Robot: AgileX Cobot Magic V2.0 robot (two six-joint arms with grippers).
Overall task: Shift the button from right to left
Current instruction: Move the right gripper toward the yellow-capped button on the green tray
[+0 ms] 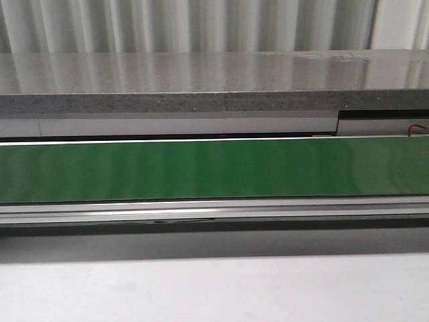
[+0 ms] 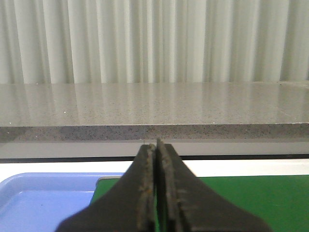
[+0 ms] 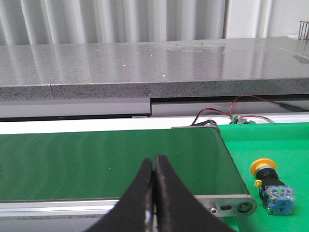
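- Corrugated wall, grey bench (image 1: pixel 201 80), green conveyor belt (image 1: pixel 201 171) running across.
- Button (image 3: pixel 276 195) lies on green mat (image 3: pixel 270 145) right of belt end.
- Left gripper (image 2: pixel 157 145) and right gripper (image 3: pixel 154 159): fingers pressed together, empty.
- Risk: small button skids or tips if fingers descend unopened.

Dark green belt (image 1: pixel 201 171), speckled grey counter (image 1: pixel 201 80), light-blue tray (image 2: pixel 43 198).
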